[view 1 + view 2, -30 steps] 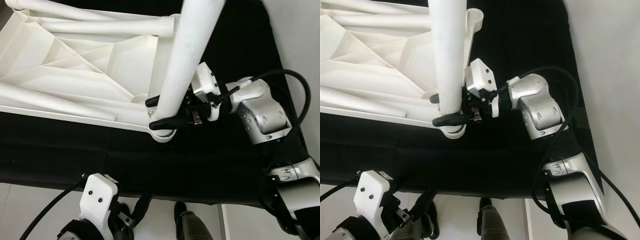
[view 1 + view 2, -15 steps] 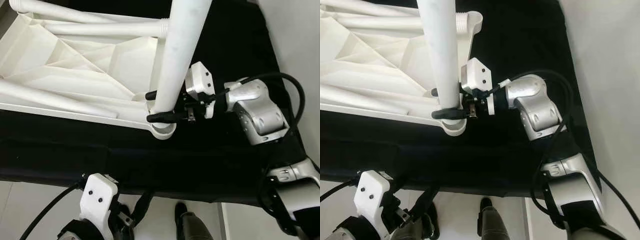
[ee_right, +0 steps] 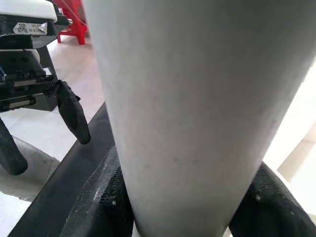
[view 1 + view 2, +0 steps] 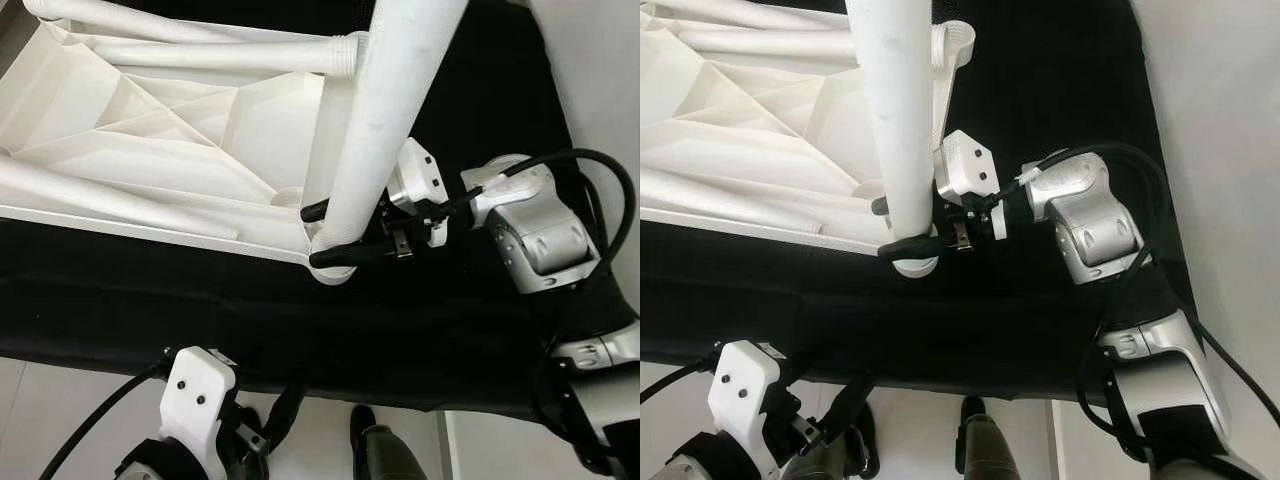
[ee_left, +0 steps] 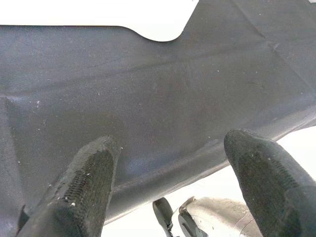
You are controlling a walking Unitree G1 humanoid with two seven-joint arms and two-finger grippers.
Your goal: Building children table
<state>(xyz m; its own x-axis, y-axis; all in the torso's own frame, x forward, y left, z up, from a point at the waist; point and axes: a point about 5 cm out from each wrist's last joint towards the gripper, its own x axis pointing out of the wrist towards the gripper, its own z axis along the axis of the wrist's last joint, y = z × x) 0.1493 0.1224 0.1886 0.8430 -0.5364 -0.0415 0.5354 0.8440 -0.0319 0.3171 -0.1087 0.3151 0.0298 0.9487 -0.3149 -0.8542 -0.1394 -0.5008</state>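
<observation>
A: On the black cloth (image 4: 420,330), the white tabletop (image 4: 150,150) lies upside down, ribs showing, and beside its near corner socket (image 4: 335,270) the right gripper (image 4: 330,235) clamps the table leg (image 4: 390,120).

B: Fingers closed on it?

A: Yes, one black finger (image 4: 345,255) wraps the front of the leg just above the socket, the other pokes out behind it. The right wrist view shows the pads (image 3: 106,197) pressed to both sides of the leg.

B: And the leg itself?

A: It stands upright, slightly tilted, with its foot at the socket; whether it is seated, one cannot tell.

B: The left gripper (image 5: 168,192)?

A: Well below the tabletop, past the cloth's near edge, fingers (image 5: 86,187) spread apart, holding nothing. Three more legs (image 4: 200,50) lie across the tabletop.
</observation>
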